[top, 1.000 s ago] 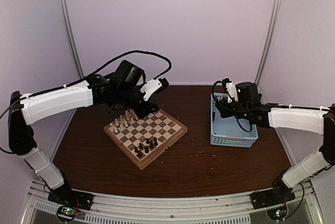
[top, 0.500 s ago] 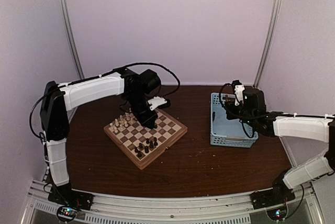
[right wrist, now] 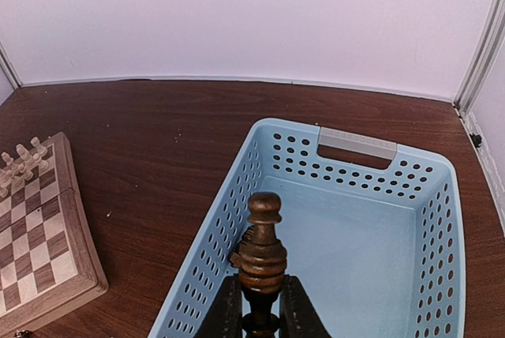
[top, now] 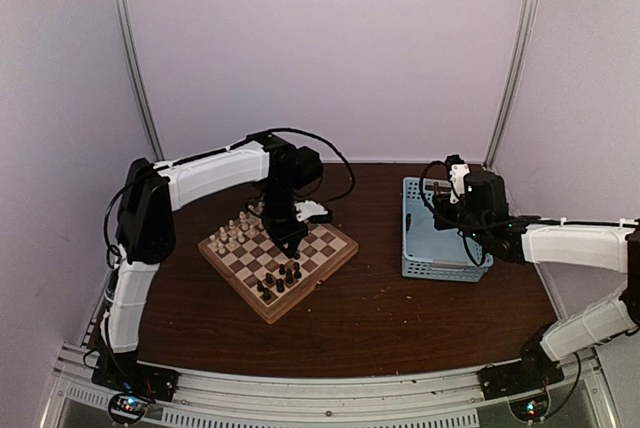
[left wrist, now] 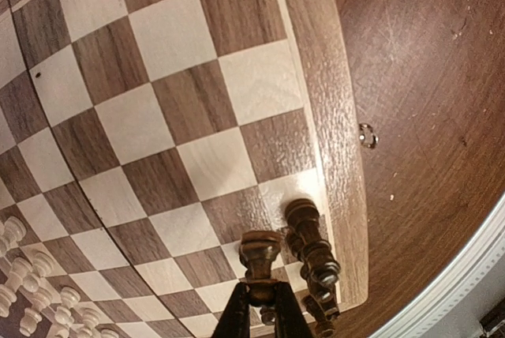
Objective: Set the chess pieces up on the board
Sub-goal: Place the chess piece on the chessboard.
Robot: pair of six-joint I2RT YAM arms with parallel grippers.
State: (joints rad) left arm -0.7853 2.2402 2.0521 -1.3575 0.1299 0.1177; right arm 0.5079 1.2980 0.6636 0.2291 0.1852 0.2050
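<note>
Left gripper (left wrist: 260,310): nearly closed, pinching a dark piece (left wrist: 260,253) upright over the board (left wrist: 316,77), just beside the standing dark men (left wrist: 312,255), likely to join that rank.
Right gripper (right wrist: 254,310): nearly closed on a second dark piece (right wrist: 260,247), upright over the basket (right wrist: 237,192), probably bound for the board.
Table (top: 400,318): carries both.
Board: angled, left of centre.
Basket: toward the right edge.
Cream men (top: 235,233): along the board's far-left edge.

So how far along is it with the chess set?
Partway. Cream pieces and dark pieces stand clustered at opposite edges of the board. The left gripper holds a dark piece by the board's corner; the right gripper holds another above the basket. Both still need placing.
</note>
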